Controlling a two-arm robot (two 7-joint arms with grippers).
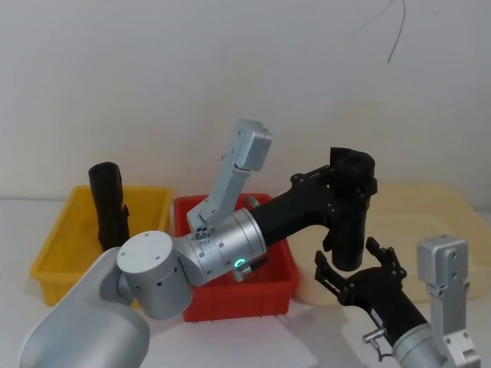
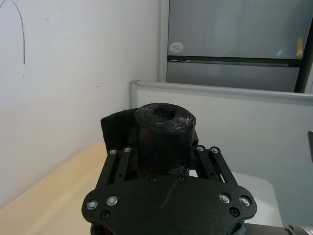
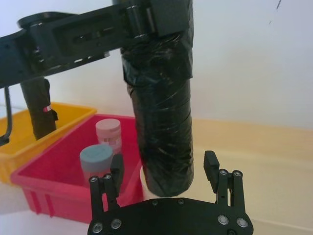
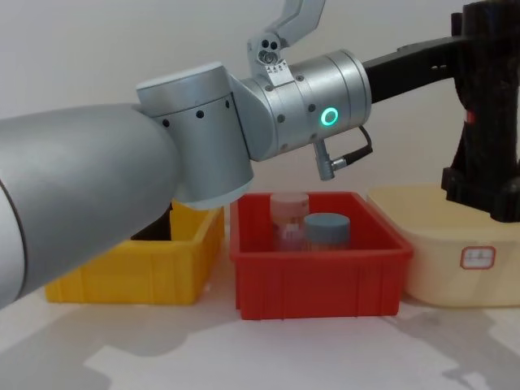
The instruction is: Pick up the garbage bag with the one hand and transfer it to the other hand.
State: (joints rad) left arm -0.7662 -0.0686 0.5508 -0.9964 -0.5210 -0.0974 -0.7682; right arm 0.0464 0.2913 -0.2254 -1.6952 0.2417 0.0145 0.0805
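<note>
The garbage bag (image 1: 351, 218), a black roll of plastic, hangs upright in the air to the right of the red bin. My left gripper (image 1: 349, 184) is shut on its upper part, and the roll's top (image 2: 164, 129) pokes out between those fingers (image 2: 120, 164). My right gripper (image 3: 164, 164) is open just below. The bag's lower end (image 3: 164, 147) sits between its two fingers (image 3: 210, 164), with a gap on each side. In the chest view the bag (image 4: 491, 73) shows at the far right, held high.
A second black roll (image 1: 107, 203) stands in the yellow bin (image 1: 57, 257) at the left. The red bin (image 1: 253, 295) holds a blue-lidded jar (image 3: 96, 156) and a pink jar (image 3: 108, 131). A beige tub (image 4: 439, 260) sits under the grippers at the right.
</note>
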